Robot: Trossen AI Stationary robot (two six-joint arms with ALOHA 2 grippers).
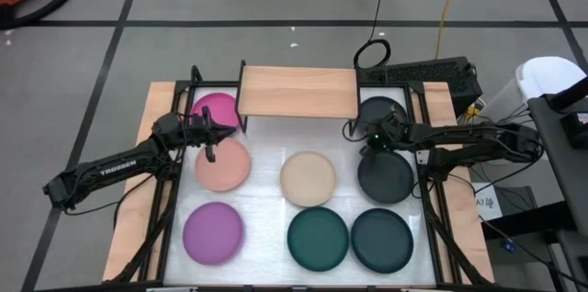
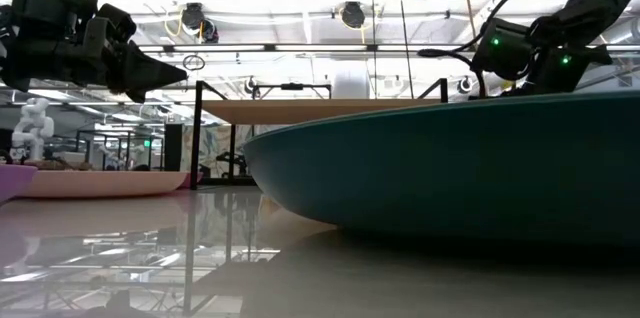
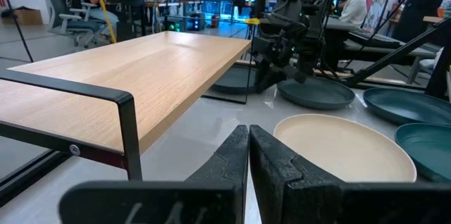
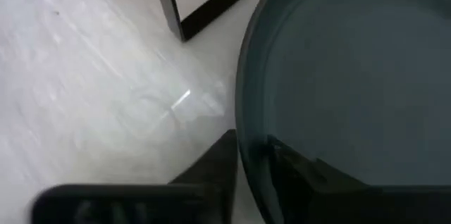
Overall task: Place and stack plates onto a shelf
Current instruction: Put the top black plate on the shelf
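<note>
We saw the shelf (image 1: 299, 92) standing at the far middle of the table (image 1: 266, 159), its light wooden board bare on top. A magenta plate (image 1: 218, 110) lay just to its left, partly under the left arm, and a charcoal plate (image 1: 379, 108) lay at its right end. In the middle row were a salmon pink plate (image 1: 223, 165), a beige plate (image 1: 308, 178) and a second charcoal plate (image 1: 386, 178). Nearest the front were a purple plate (image 1: 213, 232), a dark teal-green plate (image 1: 318, 238) and another dark plate (image 1: 382, 239).

The left gripper (image 3: 248, 155) hung above the far rim of the salmon pink plate, its fingers pressed together on nothing. The right gripper (image 4: 250, 155) sat low at the rim of the charcoal plate beside the shelf, one finger (image 4: 215, 164) outside the rim and the other inside, closing on that edge.
</note>
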